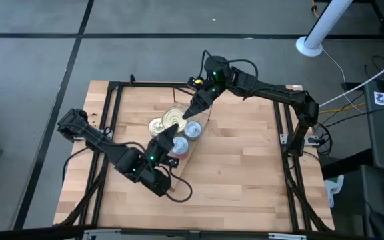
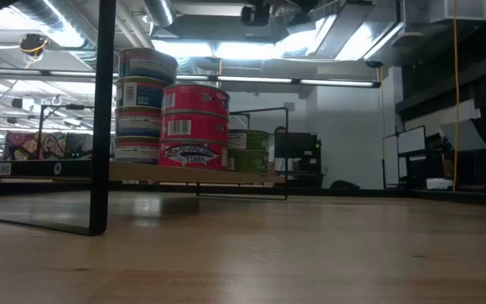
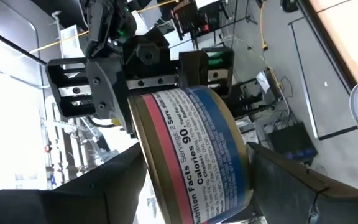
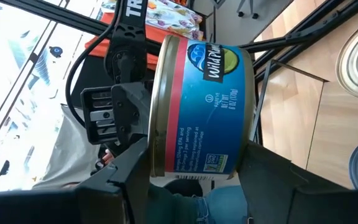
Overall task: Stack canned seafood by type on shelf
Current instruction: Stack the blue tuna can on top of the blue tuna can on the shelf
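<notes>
Canned seafood stands partly stacked on the shelf (image 1: pixel 202 143). Both claws, left gripper (image 3: pixel 188 180) and right gripper (image 4: pixel 194 168), clamp the same blue-red tin (image 4: pixel 201 106) above the stacks (image 2: pixel 171 110). Next, I reckon, comes lowering it squarely onto its matching pile.

I see blue-red labelled can (image 4: pixel 201 102) held upright, mid-frame in both wrist views. Silver- and gold-topped cans (image 1: pixel 174 120) cluster at centre of high view. Low view, upper left: stacked tins (image 2: pixel 194 127) upright on shelf (image 2: pixel 226 177).
</notes>
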Motion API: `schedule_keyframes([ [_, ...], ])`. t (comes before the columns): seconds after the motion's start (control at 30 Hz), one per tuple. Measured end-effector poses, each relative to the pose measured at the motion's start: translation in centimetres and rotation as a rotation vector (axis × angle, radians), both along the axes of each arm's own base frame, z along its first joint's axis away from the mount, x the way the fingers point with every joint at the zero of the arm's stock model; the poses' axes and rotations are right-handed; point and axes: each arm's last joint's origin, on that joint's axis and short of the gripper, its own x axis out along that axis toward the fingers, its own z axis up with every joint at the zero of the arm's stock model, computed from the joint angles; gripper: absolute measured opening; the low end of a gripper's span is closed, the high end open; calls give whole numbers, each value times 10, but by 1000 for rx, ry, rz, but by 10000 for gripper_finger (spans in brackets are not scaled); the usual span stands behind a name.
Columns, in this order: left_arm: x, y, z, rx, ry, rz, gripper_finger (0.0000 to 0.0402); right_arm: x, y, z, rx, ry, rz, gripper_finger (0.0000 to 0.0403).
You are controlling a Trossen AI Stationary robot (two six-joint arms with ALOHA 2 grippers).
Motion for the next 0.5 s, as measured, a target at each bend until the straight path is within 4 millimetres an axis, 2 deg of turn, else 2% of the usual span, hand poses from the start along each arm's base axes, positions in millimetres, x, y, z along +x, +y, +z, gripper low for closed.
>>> schedule_keyframes([
  [0.27, 1, 3, 0, 6, 7, 11, 260, 0, 0, 0, 11, 11, 16, 202],
  [0.5, 1, 3, 0, 7, -6, 15, 208, 0, 0, 0, -1, -9, 25, 202],
])
